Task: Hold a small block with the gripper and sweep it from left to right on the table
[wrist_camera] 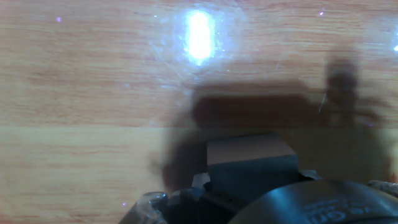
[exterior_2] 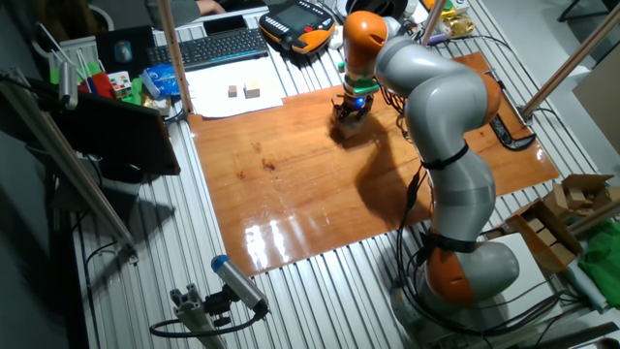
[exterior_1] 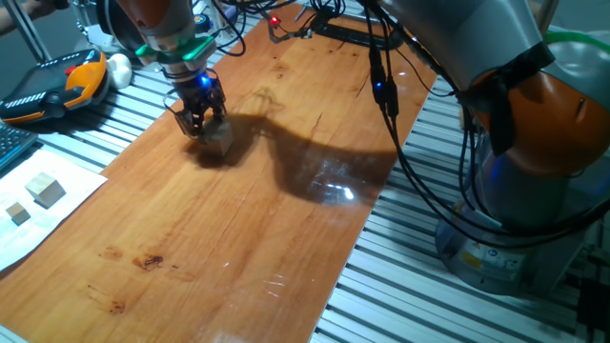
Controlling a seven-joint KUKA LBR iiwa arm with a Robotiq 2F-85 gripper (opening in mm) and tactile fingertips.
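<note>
Block: the block [exterior_1: 217, 134] sits low between the gripper's fingers, on or just above the table; contact with the board cannot be told. In the hand view it [wrist_camera: 250, 154] shows as a pale square face right in front of the hand, partly in shadow.
Gripper: the gripper [exterior_1: 203, 116] points down, its black fingers closed on the block from two sides; a blue-green light glows above them. In the other fixed view it [exterior_2: 351, 109] hangs at the end of the arm, over the board.
Place on table: in one fixed view, near the board's left long edge, toward the far end, well apart from the near corners.
Table: the table [exterior_1: 257, 238] is a glossy reddish-brown board with dark knots and a bright glare patch; it lies on ribbed grey slats [exterior_1: 419, 286]. The arm's shadow falls across the board to the right of the gripper.
Arm: the grey and orange arm [exterior_2: 441, 126] bends over the board from its base beside the table's long edge.
Paper: a white sheet [exterior_1: 38, 214] lies just off the board's left edge, bearing a cream cube [exterior_1: 45, 190] and a tiny cube [exterior_1: 17, 213], near each other but apart.
Pendant: an orange and black pendant [exterior_1: 57, 86] rests on the slats beyond the sheet.
Keyboard: a black keyboard [exterior_2: 221, 46] lies past the sheet in the other fixed view.
</note>
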